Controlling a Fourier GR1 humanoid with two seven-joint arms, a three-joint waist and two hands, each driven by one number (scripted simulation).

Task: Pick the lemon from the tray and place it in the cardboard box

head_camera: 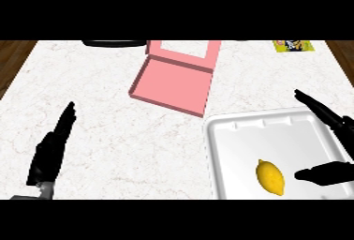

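Counter (pixel 104 117): white marbled top, with dark wood showing past its far left and far right corners.

Tray (pixel 228 140): white, rounded corners, raised rim, at the near right of the counter. Its near edge runs out of view. Its far left corner lies just beside the near right corner of the box; I cannot tell whether they touch.

Box (pixel 173 86): pink, flat, open, lid flap standing at its far side. It sits centre-far on the counter and is turned slightly, so its near edge slants.

Open room: a wide bare stretch of counter between the left hand and the box and tray. A narrower strip lies right of the box, beyond the tray.

Lemon (pixel 270 176): yellow, lying in the near part of the tray, apart from the rim. Long axis runs roughly far to near, tilted a little, with the near tip pointing toward the view's lower right.

Right hand (pixel 330 172): over the tray's right side, spread. The thumb points at the lemon from the right with a small gap; the fingers (pixel 319 108) stretch straight toward the far rim. It holds nothing.

Left hand (pixel 50 150): at the near left over bare counter, fingers straight and together, pointing away.

Far edge: a dark object (pixel 110 43), partly cut off, and a yellow packet (pixel 294 45).
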